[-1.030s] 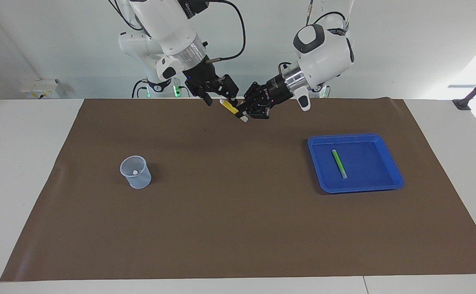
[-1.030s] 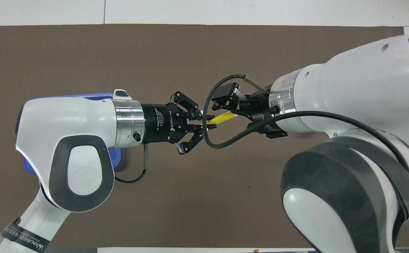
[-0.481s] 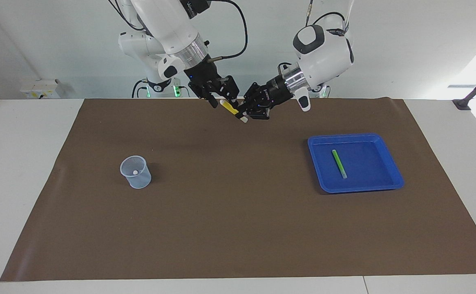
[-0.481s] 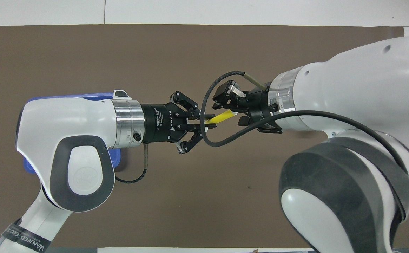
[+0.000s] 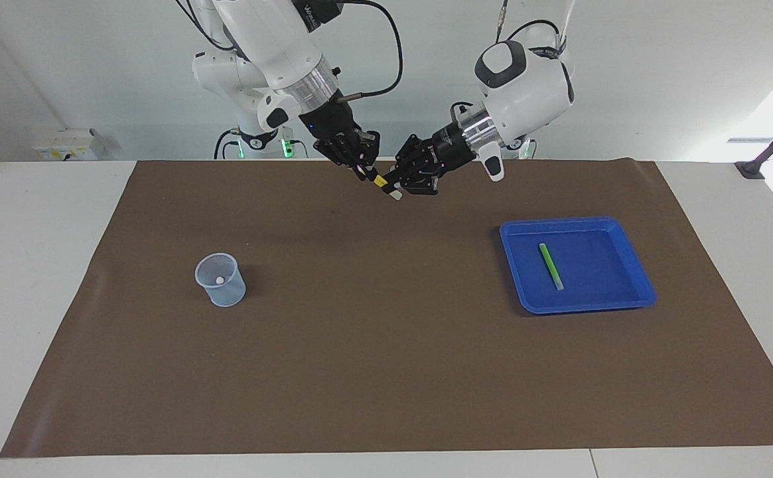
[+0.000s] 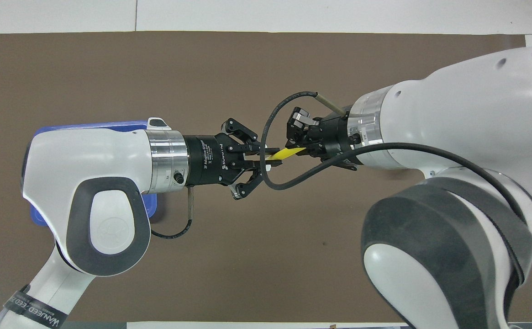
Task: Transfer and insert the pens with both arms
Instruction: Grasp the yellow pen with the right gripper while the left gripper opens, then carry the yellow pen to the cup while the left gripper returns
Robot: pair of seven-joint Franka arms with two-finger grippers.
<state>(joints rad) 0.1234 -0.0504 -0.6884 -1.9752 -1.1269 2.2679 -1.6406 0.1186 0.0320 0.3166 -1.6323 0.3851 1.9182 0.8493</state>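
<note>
While both arms are meeting at the upper middle of the facing view, we are seeing the right tool (image 5: 364,167) now closing its fingers onto the upper end of the yellow pen (image 5: 381,182); half a second ago those fingers were standing spread around that end, and a second ago they were wider apart. The left tool (image 5: 400,180) is gripping the same pen near its pale lower tip, as it was before, so both tools are clamping the one pen in the air over the brown mat (image 5: 386,345), near the mat's upper edge in that view. In the overhead view the pen (image 6: 284,154) is showing as a short yellow bar at the centre of the frame, bridging the left tool (image 6: 266,157) and the right tool (image 6: 303,147), with a black cable looping just under it.

Nothing else is differing from the earlier frames. We are seeing the green pen (image 5: 550,266) lying aslant in the blue tray (image 5: 638,282) at the right of the facing view, and the pale translucent cup (image 5: 220,279) standing at the left of centre with a small whitish tip showing inside it.

We are looking at a white bench (image 5: 41,265) carrying the mat, with a plain pale wall along the top of the frame, a socket box (image 5: 68,144) at the upper left and bright light at the right edge.
</note>
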